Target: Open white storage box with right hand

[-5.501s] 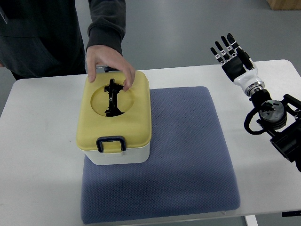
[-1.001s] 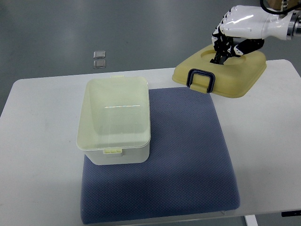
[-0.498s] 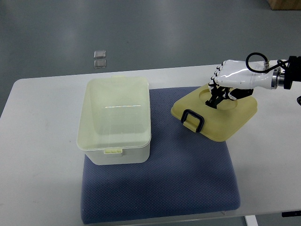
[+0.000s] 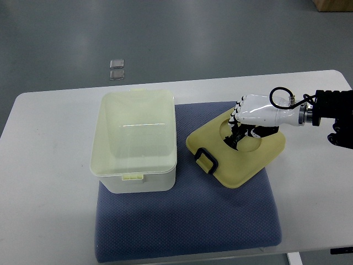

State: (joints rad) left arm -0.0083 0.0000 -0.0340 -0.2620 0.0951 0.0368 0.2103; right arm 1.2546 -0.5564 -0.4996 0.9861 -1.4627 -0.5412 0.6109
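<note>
The right hand [image 4: 249,118] grips the yellow lid [image 4: 237,149] on the blue mat [image 4: 182,226], at three o'clock from the open white storage box [image 4: 135,141].

The box [image 4: 134,142] left of centre is pale, creamy white and slightly see-through, with a faint yellowish tint at the rim. The lid [image 4: 237,150] right of centre is a soft yellow, and its latch [image 4: 206,159] is dark navy. The mat [image 4: 187,221] beneath both is slate blue with a fine dotted weave. The table [image 4: 47,182] is plain white. The right hand [image 4: 248,118] has a glossy white shell and black fingers [image 4: 236,134].
</note>
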